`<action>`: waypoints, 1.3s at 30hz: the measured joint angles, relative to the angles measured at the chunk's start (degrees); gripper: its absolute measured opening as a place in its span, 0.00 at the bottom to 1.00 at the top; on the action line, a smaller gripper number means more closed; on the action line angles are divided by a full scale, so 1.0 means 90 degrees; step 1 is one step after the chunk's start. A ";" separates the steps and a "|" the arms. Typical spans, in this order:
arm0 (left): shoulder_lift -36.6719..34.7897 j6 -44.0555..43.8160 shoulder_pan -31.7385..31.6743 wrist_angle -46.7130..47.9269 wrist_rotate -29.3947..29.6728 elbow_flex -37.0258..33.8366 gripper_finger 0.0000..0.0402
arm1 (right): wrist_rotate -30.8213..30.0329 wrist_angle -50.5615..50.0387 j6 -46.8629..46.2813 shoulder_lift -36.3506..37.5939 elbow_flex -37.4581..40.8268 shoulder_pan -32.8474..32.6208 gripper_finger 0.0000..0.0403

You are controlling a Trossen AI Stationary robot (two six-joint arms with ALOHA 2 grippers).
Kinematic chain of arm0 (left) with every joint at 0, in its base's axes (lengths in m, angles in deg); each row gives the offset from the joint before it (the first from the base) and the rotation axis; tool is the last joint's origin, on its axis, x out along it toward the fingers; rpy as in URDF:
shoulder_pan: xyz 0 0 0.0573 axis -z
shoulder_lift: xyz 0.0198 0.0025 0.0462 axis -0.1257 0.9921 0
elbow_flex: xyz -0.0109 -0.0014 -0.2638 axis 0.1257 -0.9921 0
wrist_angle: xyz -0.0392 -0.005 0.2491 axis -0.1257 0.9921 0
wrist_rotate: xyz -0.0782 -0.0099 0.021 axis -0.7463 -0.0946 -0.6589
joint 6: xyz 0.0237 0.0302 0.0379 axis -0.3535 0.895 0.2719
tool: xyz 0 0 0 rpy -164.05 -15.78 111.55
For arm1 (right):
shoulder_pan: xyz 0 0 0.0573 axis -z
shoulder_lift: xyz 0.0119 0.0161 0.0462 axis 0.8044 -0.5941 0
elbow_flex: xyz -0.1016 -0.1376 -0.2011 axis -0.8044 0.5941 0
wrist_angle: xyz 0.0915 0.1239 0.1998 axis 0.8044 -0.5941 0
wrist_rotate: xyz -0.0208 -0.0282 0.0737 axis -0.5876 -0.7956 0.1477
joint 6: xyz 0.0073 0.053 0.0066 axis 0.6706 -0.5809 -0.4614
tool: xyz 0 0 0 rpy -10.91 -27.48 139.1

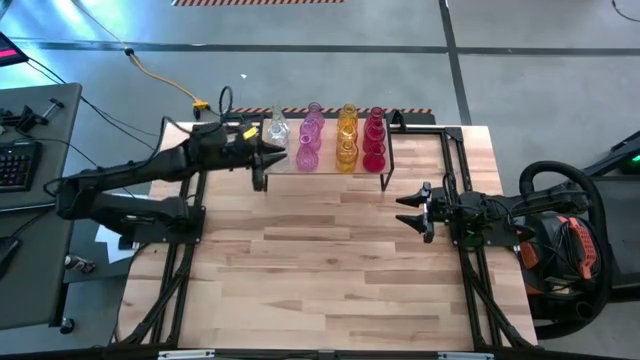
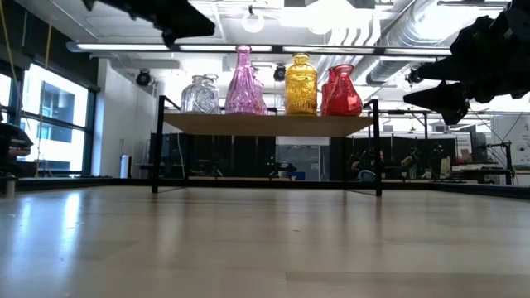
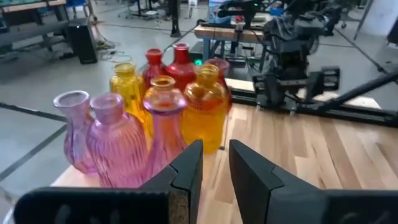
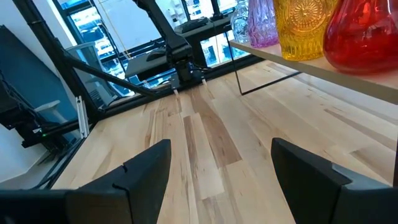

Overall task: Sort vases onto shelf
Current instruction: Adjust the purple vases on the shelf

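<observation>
The shelf (image 1: 325,170) is seen at the far side of the table (image 1: 330,270), raised on thin black wire legs. All the vases are gathered on its board in colour groups: clear vases (image 1: 277,128) at the left end, then pink-purple vases (image 1: 309,140), amber-yellow vases (image 1: 346,138), and red vases (image 1: 374,142) at the right end. From the low view they are shown standing upright, close together.

The left gripper (image 1: 275,155) is held above the shelf's left end, just beside the clear and pink-purple vases. In the left wrist view its fingers (image 3: 186,171) are seen with only a narrow gap between them, and nothing is gripped in that gap.

The right gripper (image 1: 412,207) is held over the table, near the shelf's right end but apart from it. Its fingers (image 4: 146,165) are spread wide, and only bare wood is seen between them.
</observation>
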 joint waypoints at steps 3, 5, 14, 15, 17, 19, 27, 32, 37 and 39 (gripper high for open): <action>0.0417 -0.0036 -0.0149 -0.0021 -0.0011 0.0171 0.17 | 0.0000 0.0000 0.0000 0.0002 0.0000 0.0000 0.65; 0.0708 -0.0040 -0.0238 -0.0019 -0.0066 0.0276 0.17 | 0.0000 0.0000 0.0000 0.0002 0.0000 0.0000 0.65; 0.1557 -0.0085 -0.0428 -0.0094 -0.0249 0.0705 0.17 | -0.0015 0.0002 0.0000 0.0002 0.0002 0.0000 0.65; 0.1599 -0.0092 -0.0427 -0.0093 -0.0250 0.0721 0.17 | -0.0017 0.0000 0.0000 0.0001 0.0000 0.0000 0.65; 0.1671 -0.0094 -0.0426 -0.0144 -0.0249 0.0726 0.17 | -0.0015 0.0002 0.0000 0.0002 0.0002 0.0000 0.65; 0.1733 -0.0136 -0.0426 -0.0237 -0.0251 0.0729 0.17 | -0.0015 0.0002 0.0000 0.0000 0.0002 -0.0001 0.65; 0.1881 -0.0263 -0.0424 -0.0411 -0.0324 0.0729 0.17 | -0.0013 0.0002 0.0000 0.0000 0.0002 0.0000 0.65; 0.1856 -0.0292 -0.0424 -0.0489 -0.0310 0.0729 0.17 | 0.0012 0.0002 0.0000 0.0000 0.0002 -0.0001 0.65; 0.1720 -0.0445 -0.0425 -0.0151 -0.0064 0.0729 0.17 | 0.0012 0.0002 0.0000 0.0002 0.0002 -0.0002 0.65; 0.1661 -0.0439 -0.0459 -0.0128 0.0004 0.0729 0.17 | 0.0010 0.0002 0.0000 0.0001 0.0002 0.0000 0.65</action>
